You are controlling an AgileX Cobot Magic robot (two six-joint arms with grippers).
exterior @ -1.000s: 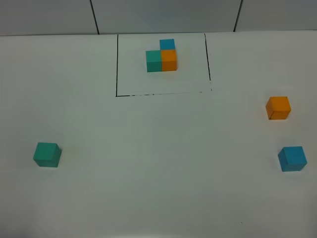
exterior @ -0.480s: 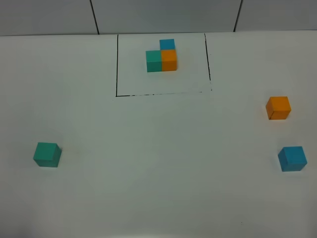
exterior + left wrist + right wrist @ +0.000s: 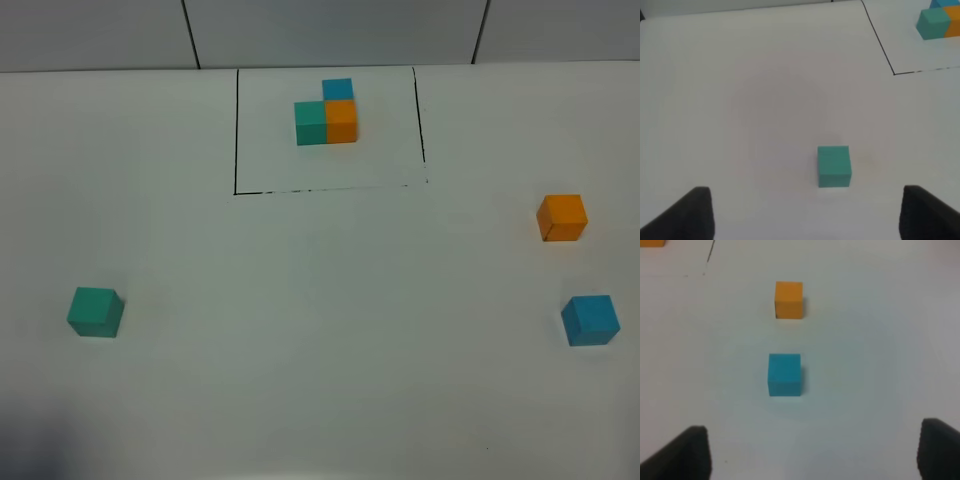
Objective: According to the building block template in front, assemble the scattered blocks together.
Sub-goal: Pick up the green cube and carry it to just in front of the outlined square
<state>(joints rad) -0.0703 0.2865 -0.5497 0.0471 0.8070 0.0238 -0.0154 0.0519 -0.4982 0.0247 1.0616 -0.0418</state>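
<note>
The building block template [image 3: 326, 118] is an L of teal, orange and blue cubes inside a thin black rectangle [image 3: 236, 130] at the table's far middle; it also shows in the left wrist view [image 3: 934, 22]. The loose teal block [image 3: 95, 311] sits at the near left, ahead of my left gripper [image 3: 807, 215], which is open and empty; the block [image 3: 834, 166] lies beyond its fingertips. The loose orange block [image 3: 561, 217] and blue block [image 3: 589, 320] sit at the right. My right gripper [image 3: 815, 452] is open and empty, with the blue block [image 3: 784, 374] and orange block [image 3: 789, 300] ahead. Neither gripper shows in the exterior view.
The white table [image 3: 320, 300] runs to a grey panelled wall [image 3: 330, 30] at the back. A wide bare stretch lies between the teal block and the two blocks on the right.
A faint dark shadow has appeared at the exterior view's bottom left corner. No block has moved.
</note>
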